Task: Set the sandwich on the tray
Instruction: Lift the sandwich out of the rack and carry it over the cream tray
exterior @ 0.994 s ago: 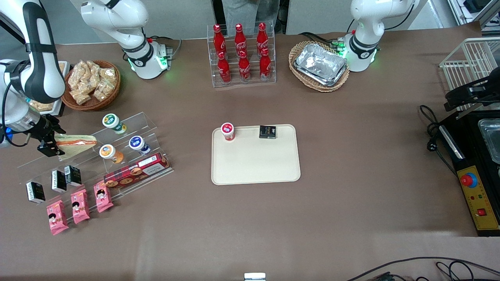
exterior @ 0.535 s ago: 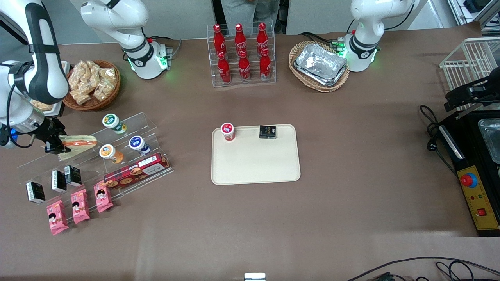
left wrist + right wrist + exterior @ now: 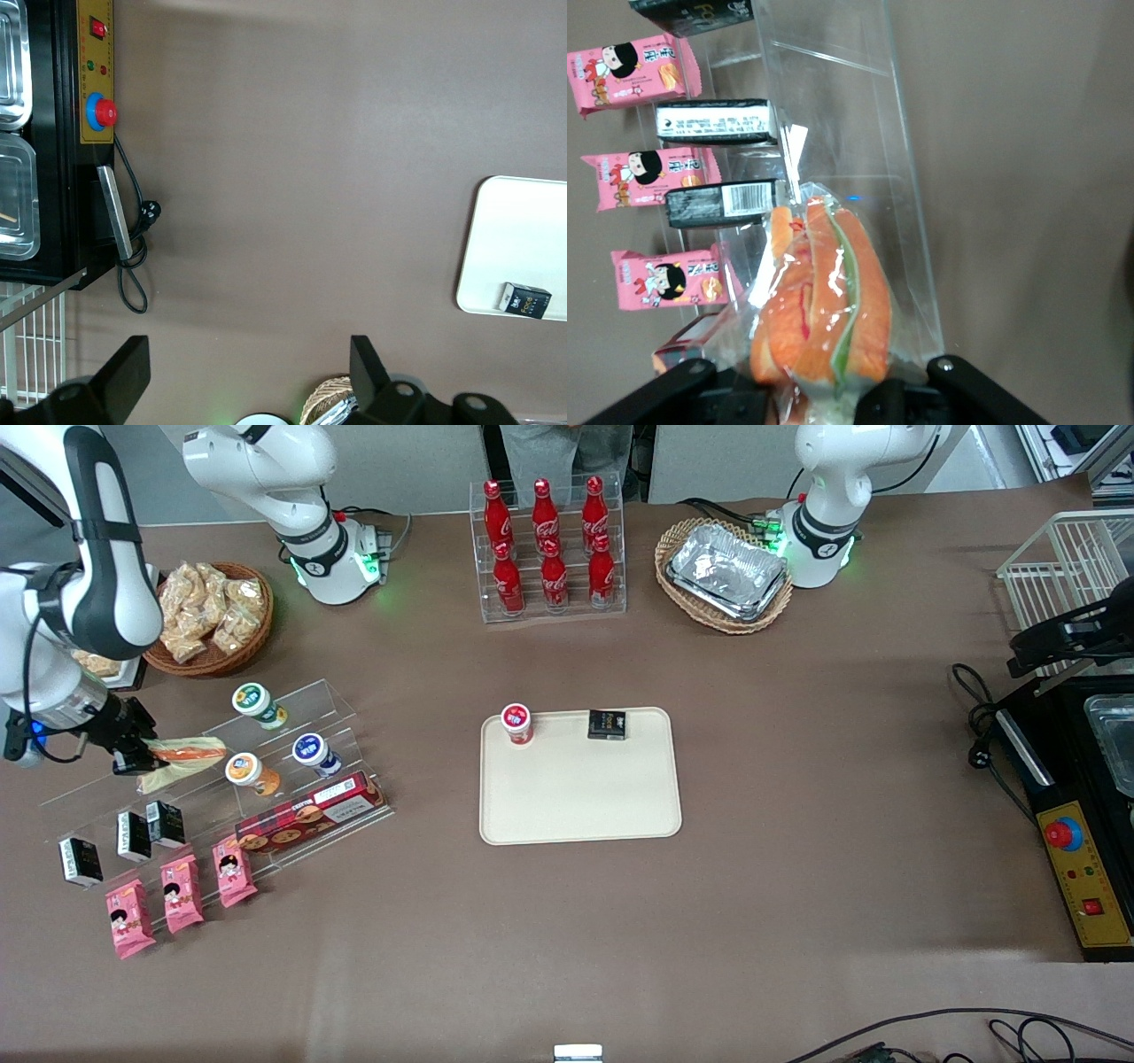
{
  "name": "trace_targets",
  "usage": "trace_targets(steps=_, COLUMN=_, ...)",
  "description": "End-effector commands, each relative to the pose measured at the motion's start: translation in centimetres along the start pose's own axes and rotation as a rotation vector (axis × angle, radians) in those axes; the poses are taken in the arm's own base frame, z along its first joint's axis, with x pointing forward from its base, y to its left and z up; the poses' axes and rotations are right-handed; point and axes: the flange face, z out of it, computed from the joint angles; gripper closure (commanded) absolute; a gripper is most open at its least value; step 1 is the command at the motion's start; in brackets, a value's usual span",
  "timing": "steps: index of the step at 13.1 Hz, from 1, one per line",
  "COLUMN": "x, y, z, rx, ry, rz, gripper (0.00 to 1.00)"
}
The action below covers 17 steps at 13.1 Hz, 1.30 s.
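Observation:
The sandwich [image 3: 182, 755] is a wrapped wedge with orange and green filling. It is held above the upper step of the clear acrylic stand [image 3: 213, 779], at the working arm's end of the table. My gripper [image 3: 135, 756] is shut on the sandwich's end. In the right wrist view the sandwich [image 3: 824, 301] sticks out from between the jaws of my gripper [image 3: 824, 398], tilted on edge. The cream-beige tray [image 3: 580, 797] lies flat at the table's middle, well away from the sandwich. The tray also shows in the left wrist view [image 3: 518, 243].
A red-capped cup [image 3: 516, 723] and a small black box [image 3: 607, 724] sit on the tray's edge farthest from the front camera. The stand holds cups, black boxes, a biscuit box [image 3: 306, 817] and pink snack packets [image 3: 182, 893]. A snack basket [image 3: 208, 615] and cola rack [image 3: 549, 549] stand farther back.
My gripper has shut on the sandwich and turned it, so it now shows more on edge. The arm has shifted a little toward the table's middle.

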Motion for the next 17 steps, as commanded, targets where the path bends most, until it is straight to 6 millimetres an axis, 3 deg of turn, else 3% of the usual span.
trace_targets(steps=1, x=1.6, y=-1.8, z=-8.1, rx=-0.040, ry=-0.051, rz=-0.027, gripper=0.93)
trace_targets(steps=3, x=1.7, y=-2.6, z=-12.0, rx=-0.062, ry=-0.065, rz=-0.029, gripper=0.94)
trace_targets(steps=6, x=-2.6, y=-5.6, z=-17.3, rx=-0.084, ry=-0.090, rz=-0.023, gripper=0.94)
trace_targets(steps=8, x=-8.3, y=-8.3, z=-19.8, rx=-0.084, ry=-0.085, rz=0.013, gripper=0.94)
trace_targets(steps=11, x=-18.9, y=-11.9, z=-22.3, rx=-0.074, ry=-0.072, rz=0.097, gripper=0.94)
trace_targets(steps=15, x=-31.4, y=-16.7, z=-20.8, rx=-0.088, ry=-0.082, rz=0.254, gripper=0.94)
trace_targets(steps=17, x=-37.8, y=-19.2, z=-19.0, rx=-0.076, ry=-0.070, rz=0.304, gripper=0.94)
